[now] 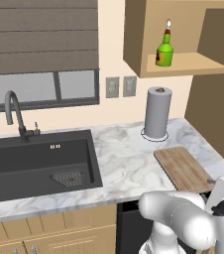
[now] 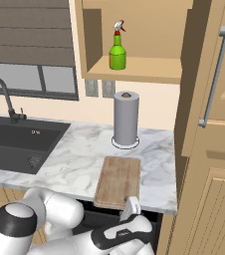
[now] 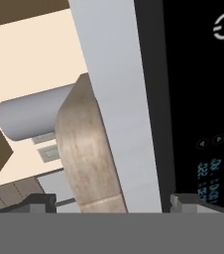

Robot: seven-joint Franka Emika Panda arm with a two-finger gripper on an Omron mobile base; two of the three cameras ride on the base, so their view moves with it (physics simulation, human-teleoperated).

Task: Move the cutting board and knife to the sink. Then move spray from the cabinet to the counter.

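The cutting board [image 1: 183,168] [image 2: 118,180] lies flat on the counter [image 1: 129,158] [image 2: 79,154] right of the sink [image 1: 39,163] [image 2: 15,144], its near end at the counter's front edge. My gripper [image 1: 222,191] [image 2: 132,206] is at that near end, low in front of the counter. In the hand view, rolled sideways, its fingertips [image 3: 39,201] stand wide apart with the board's end [image 3: 86,149] and the counter edge [image 3: 119,99] between them; neither tip touches the wood. The spray [image 1: 164,49] [image 2: 117,50] stands upright in the open cabinet [image 1: 183,64] [image 2: 144,69]. The knife is out of view.
A grey paper towel roll [image 1: 157,113] [image 2: 126,119] [image 3: 34,116] stands behind the board by the wall. A tall wooden cabinet [image 2: 209,149] bounds the counter on the right. A dark appliance panel [image 3: 198,99] sits under the counter edge. The faucet [image 1: 12,106] rises behind the sink.
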